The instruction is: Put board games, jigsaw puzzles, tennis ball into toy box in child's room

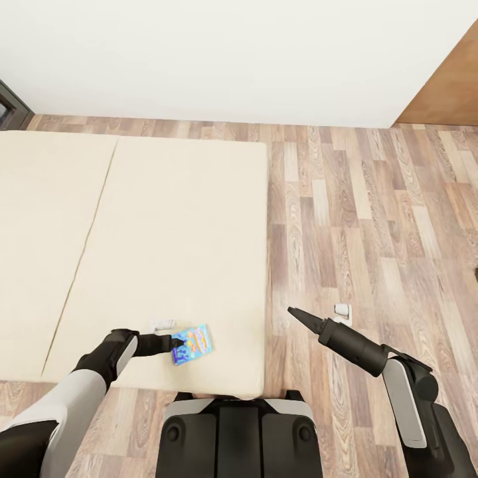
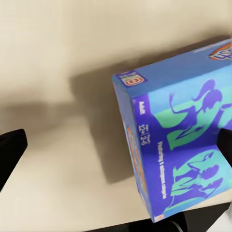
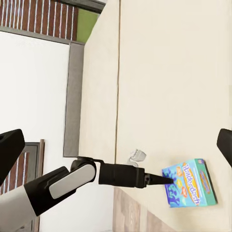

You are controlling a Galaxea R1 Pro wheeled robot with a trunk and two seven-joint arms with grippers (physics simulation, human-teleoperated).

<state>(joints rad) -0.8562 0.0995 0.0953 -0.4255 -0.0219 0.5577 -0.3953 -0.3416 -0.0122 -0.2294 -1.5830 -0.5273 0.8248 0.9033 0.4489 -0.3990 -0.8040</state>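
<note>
Left claw [image 1: 176, 345] at glossy blue board game [image 1: 192, 344], matte cream bed [image 1: 159, 219].

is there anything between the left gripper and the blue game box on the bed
Nothing visible stands between them. The left gripper is already at the near-left edge of the board game on the bed, with bare mattress around it.
</note>
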